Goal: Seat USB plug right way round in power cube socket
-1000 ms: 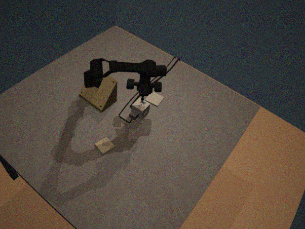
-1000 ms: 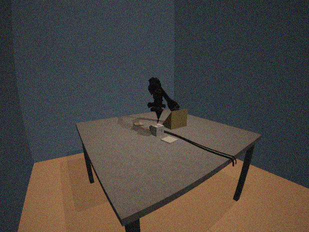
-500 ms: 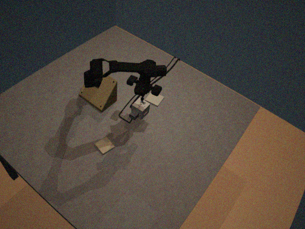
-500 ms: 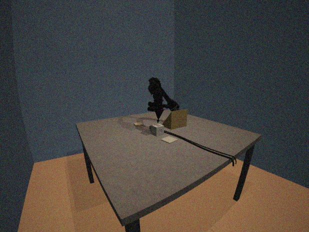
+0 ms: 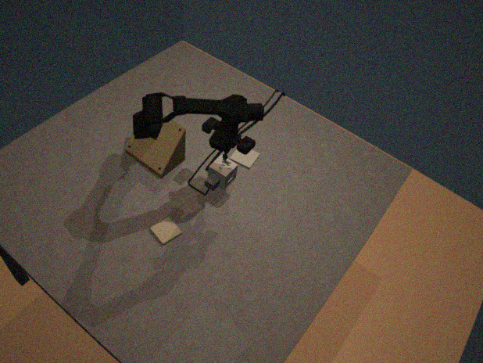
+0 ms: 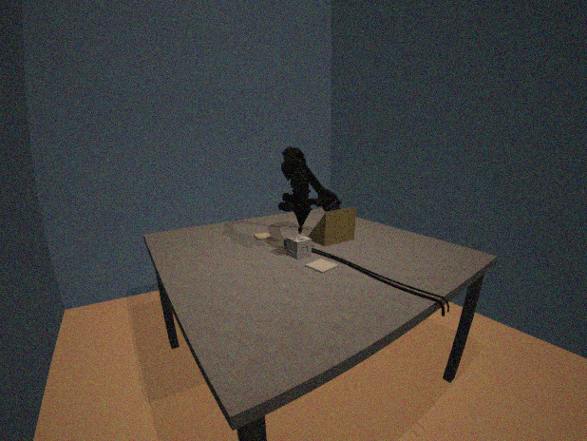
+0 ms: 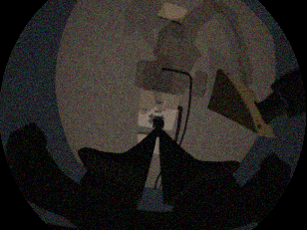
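The pale power cube [image 5: 228, 181] [image 6: 298, 249] [image 7: 146, 118] stands upright on the table. My gripper [image 5: 225, 154] [image 6: 300, 229] [image 7: 157, 131] points down over the top of the cube and is shut on the USB plug. The plug [image 7: 157, 120] is a small dark shape at the fingertips in the wrist view, just over the cube's top face. The socket is mostly hidden by the fingertips and plug. The frames are too dark and coarse to tell which way round the plug is, or whether its tip is inside the socket.
A grey plug block [image 5: 212, 181] with a black cable sits at the cube's side. Two black cables [image 5: 268, 111] [image 6: 380, 277] run to the table edge. A wooden wedge [image 5: 156, 154] [image 6: 340, 228] [image 7: 230, 104] and two pale square pads [image 5: 166, 231] [image 6: 322, 265] lie nearby.
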`<state>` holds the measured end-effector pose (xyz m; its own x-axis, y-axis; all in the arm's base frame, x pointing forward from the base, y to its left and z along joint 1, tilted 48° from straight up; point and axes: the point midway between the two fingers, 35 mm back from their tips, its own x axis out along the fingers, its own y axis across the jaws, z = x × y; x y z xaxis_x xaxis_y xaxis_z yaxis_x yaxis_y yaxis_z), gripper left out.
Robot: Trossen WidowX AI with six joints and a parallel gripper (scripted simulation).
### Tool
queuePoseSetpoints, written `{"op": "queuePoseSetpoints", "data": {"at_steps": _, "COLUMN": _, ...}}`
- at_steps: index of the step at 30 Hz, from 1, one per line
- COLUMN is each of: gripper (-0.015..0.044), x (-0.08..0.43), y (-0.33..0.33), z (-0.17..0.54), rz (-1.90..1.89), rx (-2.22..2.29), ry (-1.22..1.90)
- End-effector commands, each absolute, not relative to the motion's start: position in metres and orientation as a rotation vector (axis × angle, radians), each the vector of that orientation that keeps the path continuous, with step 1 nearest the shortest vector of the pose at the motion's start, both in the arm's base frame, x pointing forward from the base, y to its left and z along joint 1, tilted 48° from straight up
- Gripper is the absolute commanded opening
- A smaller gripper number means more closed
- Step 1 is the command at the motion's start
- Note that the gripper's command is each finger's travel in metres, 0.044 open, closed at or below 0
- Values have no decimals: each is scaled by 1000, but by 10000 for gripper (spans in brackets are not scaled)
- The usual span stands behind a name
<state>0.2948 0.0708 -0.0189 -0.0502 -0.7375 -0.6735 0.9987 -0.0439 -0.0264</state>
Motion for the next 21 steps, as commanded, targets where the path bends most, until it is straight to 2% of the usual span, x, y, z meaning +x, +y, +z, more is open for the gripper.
{"op": "queuePoseSetpoints", "data": {"at_steps": 1, "gripper": 0, "x": 295, "y": 71, "z": -19, "rz": -1547, "rx": 583, "ry": 583}}
{"op": "queuePoseSetpoints", "data": {"at_steps": 21, "gripper": 0, "x": 295, "y": 70, "z": -21, "rz": -1541, "rx": 590, "ry": 600}}
